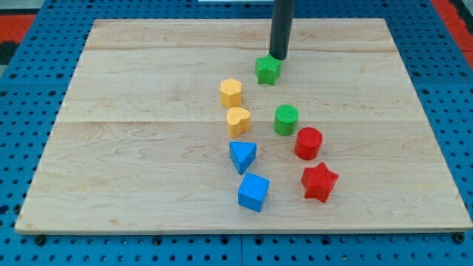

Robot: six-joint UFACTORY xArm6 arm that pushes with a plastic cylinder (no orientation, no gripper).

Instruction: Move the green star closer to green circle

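The green star (267, 70) lies on the wooden board (133, 148), above the middle. My tip (278, 57) stands just above the star at its upper right, touching or nearly touching it. The green circle (286, 119) sits below the star, a little to the right, with a gap of bare board between them.
A yellow hexagon (230, 92) and a yellow heart (237, 120) lie left of the green circle. A red circle (308, 142) and a red star (318, 182) lie below right of it. A blue triangle (242, 156) and a blue cube (253, 191) lie lower down.
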